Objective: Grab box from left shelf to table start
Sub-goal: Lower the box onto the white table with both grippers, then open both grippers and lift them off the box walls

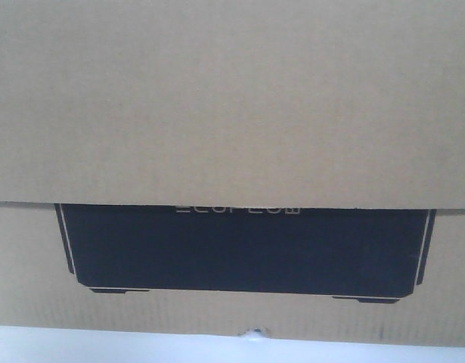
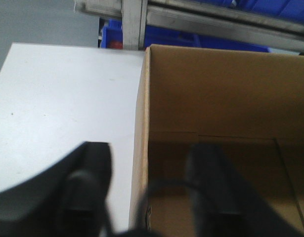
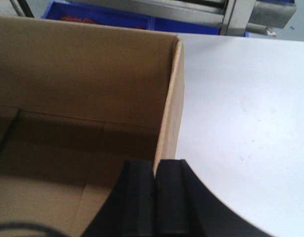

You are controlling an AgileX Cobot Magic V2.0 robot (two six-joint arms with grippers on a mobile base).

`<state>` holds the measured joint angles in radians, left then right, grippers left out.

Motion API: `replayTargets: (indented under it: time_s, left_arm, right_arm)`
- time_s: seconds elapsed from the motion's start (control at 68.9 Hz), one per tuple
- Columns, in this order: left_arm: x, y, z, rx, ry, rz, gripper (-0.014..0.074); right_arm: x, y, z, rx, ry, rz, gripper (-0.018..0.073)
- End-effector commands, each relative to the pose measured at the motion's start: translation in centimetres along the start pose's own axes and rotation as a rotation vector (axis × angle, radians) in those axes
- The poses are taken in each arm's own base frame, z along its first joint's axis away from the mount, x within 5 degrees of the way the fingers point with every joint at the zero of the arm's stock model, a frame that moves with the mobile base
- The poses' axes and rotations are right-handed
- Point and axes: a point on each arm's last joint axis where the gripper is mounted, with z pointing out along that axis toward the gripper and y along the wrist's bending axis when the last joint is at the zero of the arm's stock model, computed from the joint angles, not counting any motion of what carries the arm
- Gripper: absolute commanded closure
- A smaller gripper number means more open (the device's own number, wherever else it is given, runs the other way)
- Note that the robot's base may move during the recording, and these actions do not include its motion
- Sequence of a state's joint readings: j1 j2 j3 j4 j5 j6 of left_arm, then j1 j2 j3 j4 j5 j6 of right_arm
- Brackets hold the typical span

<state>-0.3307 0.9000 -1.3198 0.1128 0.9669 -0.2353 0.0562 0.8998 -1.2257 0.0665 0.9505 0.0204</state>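
Observation:
The brown cardboard box [image 1: 232,113] fills the front view, with its black "ECOFLOW" panel [image 1: 247,246] and a small nick [image 1: 255,333] in its bottom edge. It rests on the white table [image 1: 103,349]. The box is open at the top. In the left wrist view my left gripper [image 2: 149,153] is open and straddles the box's left wall [image 2: 140,123], one finger outside over the table [image 2: 58,108] and one inside. In the right wrist view my right gripper [image 3: 154,165] is shut on the box's right wall [image 3: 171,98], beside the table [image 3: 240,108].
The shelf's silver metal rail [image 2: 201,19] runs just behind the box and also shows in the right wrist view [image 3: 191,15]. Blue plastic bins [image 2: 112,37] sit behind the rail and show in the right wrist view too [image 3: 92,17]. White table surface lies on both sides of the box.

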Motion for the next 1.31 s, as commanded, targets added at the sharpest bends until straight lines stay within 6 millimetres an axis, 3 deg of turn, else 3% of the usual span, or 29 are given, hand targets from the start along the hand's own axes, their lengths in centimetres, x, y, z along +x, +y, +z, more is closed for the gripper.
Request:
replayTargets:
  time_s: [0.0, 0.102, 0.421, 0.566, 0.653, 0.856, 1.291]
  left_arm:
    - [0.2, 0.2, -2.2, 0.021, -0.115, 0.013, 0.0553]
    - [2.2, 0.6, -2.9, 0.026, -0.136, 0.022, 0.0705]
    - [10.3, 1.8, -2.6, 0.048, -0.195, 0.074, 0.0697]
    - [13.4, 2.3, -3.5, 0.074, -0.335, 0.087, 0.0697]
    - [14.5, 2.5, -4.0, 0.093, -0.432, 0.087, 0.0697]
    - [16.2, 2.6, -4.7, 0.137, -0.664, 0.087, 0.0697]
    - [16.9, 2.7, -4.3, 0.138, -0.643, 0.082, 0.0699]
  right_arm:
    - [-0.1, 0.1, -1.9, -0.001, -0.112, 0.001, 0.0503]
    - [1.8, 0.0, -2.8, -0.002, -0.131, 0.001, 0.0503]
    - [10.3, -0.5, -3.7, -0.001, -0.261, -0.015, 0.0503]
    - [14.4, -0.7, -4.7, -0.004, -0.341, -0.018, 0.0503]
    - [15.9, -0.8, -5.5, -0.006, -0.4, -0.028, 0.0503]
    - [17.7, -0.8, -7.7, -0.014, -0.59, -0.034, 0.0503]
    - [17.7, -0.8, -7.9, -0.014, -0.612, -0.034, 0.0503]
